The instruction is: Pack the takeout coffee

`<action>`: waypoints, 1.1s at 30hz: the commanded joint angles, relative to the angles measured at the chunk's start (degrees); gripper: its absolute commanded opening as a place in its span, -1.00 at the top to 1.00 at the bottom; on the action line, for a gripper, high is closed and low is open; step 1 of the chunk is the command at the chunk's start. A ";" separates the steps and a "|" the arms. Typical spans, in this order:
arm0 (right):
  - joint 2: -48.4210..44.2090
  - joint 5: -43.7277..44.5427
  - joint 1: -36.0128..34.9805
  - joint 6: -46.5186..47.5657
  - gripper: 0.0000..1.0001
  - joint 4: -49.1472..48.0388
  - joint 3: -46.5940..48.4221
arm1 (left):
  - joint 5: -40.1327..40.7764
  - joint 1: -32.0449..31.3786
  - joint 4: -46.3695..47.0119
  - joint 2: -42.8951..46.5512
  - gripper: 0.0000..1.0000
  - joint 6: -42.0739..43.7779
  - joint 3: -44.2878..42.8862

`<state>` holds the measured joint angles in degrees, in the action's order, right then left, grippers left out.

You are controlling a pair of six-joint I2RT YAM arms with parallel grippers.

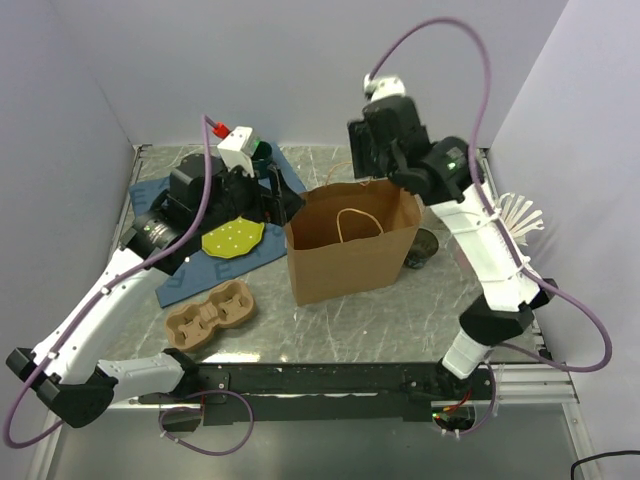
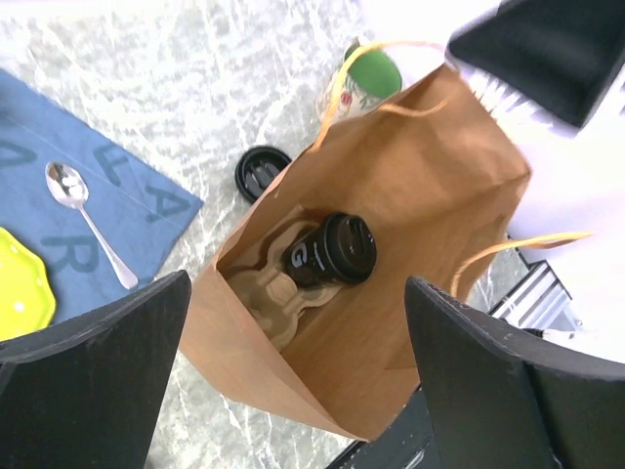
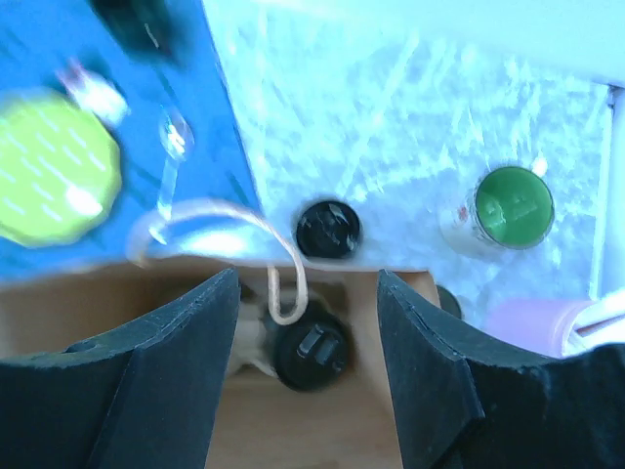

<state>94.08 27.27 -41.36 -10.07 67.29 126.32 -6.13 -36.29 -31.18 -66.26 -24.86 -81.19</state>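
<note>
Short dark cup (image 2: 330, 251), black plastic lid: lid-up inside brown paper bag (image 2: 420, 176), beneath left end effector (image 2: 298, 281), spread wide, empty; right end effector (image 3: 308, 278) part-open, empty

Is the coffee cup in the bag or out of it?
In. The cup sits in a carrier inside the bag.

From overhead I get even, soft light, with only faint shadows on the grey marbled table (image 1: 390, 320). My left wrist view is sharp inside the brown paper bag (image 2: 430, 176) but blown out to white along its right edge. My right wrist view is blue-tinted and smeared: the yellow-green plate (image 3: 54, 166) is blurred, and the table there is washed pale.
</note>
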 commanded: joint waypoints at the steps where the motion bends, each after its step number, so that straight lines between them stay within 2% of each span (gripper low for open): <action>1: 0.84 1.92 0.93 -4.78 -0.32 7.77 14.30 | 2.00 0.08 -1.42 2.18 -0.93 1.66 -5.90; 6: -8.64 3.84 6.11 -7.59 -0.31 2.77 -1.06 | 2.88 0.08 -2.66 5.17 -0.93 0.96 -5.04; 12: -17.34 9.03 15.95 -11.29 -0.32 3.46 -17.58 | 0.42 0.08 -4.68 11.40 -0.93 -0.10 -1.61; 17: -22.45 2.90 27.19 -10.07 -0.29 -0.13 -31.37 | 0.50 0.08 -7.67 14.58 -0.93 0.95 -0.11; 21: -21.40 0.51 33.80 -5.77 -0.18 -2.15 -35.09 | 1.38 0.08 -8.81 16.33 -0.93 0.70 1.12; 25: -17.72 -5.02 39.68 -1.37 -0.17 -6.45 -36.41 | 0.86 0.08 -8.99 17.22 -0.93 -0.01 2.09; 27: -16.66 -6.78 40.31 1.44 -0.18 -10.68 -37.73 | 0.86 0.08 -9.42 17.48 -0.93 0.16 1.91; 33: -8.40 -7.75 44.17 1.63 -0.18 -12.96 -34.66 | 2.00 0.08 -9.78 17.13 -0.93 2.18 1.38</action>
<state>81.89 21.19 0.10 -10.33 59.46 89.21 -4.84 -36.29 -41.56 -49.36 -24.49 -79.05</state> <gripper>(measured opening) 0.587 0.967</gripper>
